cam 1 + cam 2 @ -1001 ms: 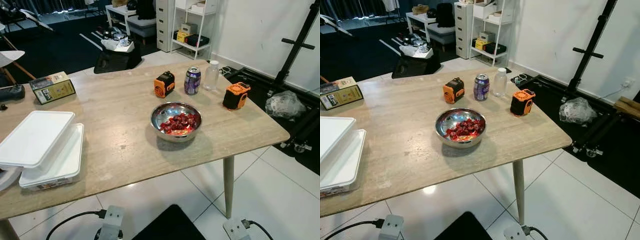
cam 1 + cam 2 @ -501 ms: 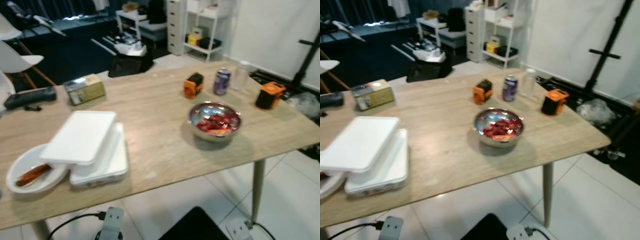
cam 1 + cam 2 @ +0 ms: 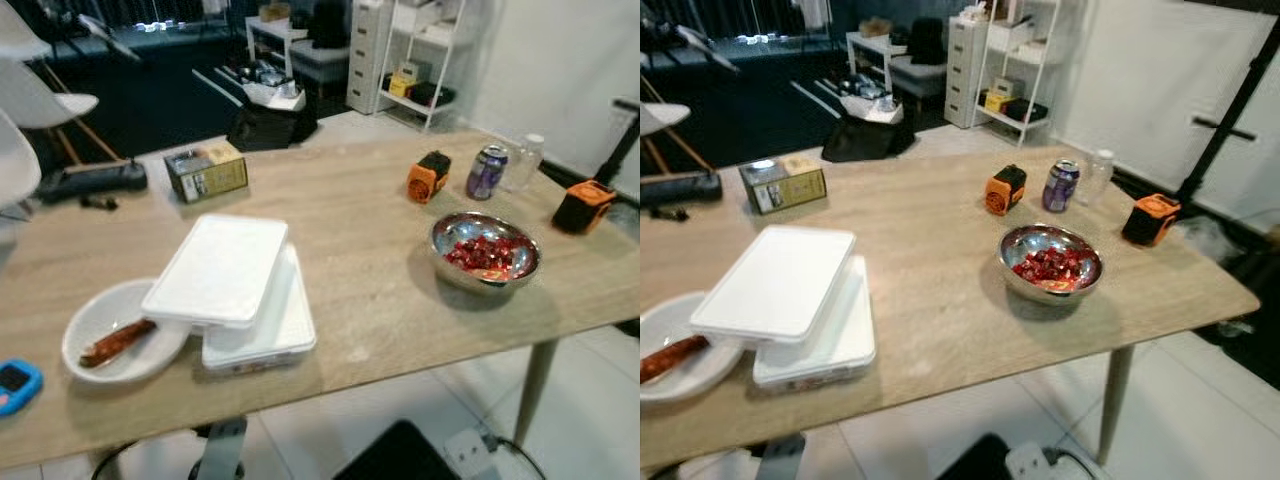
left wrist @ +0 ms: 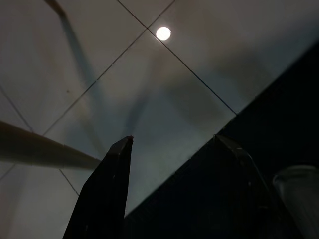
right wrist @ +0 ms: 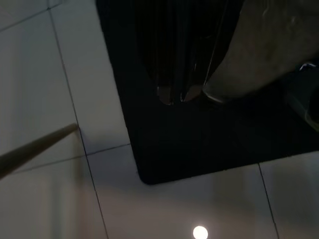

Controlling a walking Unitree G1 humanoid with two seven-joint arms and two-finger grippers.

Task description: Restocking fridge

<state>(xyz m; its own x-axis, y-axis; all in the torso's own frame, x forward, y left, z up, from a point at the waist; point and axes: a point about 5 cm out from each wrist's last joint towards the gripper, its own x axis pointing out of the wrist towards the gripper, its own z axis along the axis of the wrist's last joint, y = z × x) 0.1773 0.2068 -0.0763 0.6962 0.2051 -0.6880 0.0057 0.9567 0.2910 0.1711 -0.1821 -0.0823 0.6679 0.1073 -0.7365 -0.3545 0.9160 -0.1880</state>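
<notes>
Head views: steel bowl [image 3: 485,262] of red food is sitting right of centre on the table [image 3: 370,200]; white containers [image 3: 800,310] lower left.

Left wrist: left gripper [image 4: 169,191] is hanging over floor, fingers apart.

Right wrist: right gripper finger state cannot be told.

Judgement: turn left to the white containers before reaching.

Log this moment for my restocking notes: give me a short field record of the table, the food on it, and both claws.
surface: wooden table
food: steel bowl of red pieces; white plate with a sausage-like piece
containers: two white lidded boxes, one lying askew on top of the other
drinks: purple can, clear bottle, standing side by side
other: two orange devices, small carton, blue item at the table edge
left claw: open, idle, hanging over floor tiles
right claw: idle above a dark mat; fingers unclear
</notes>
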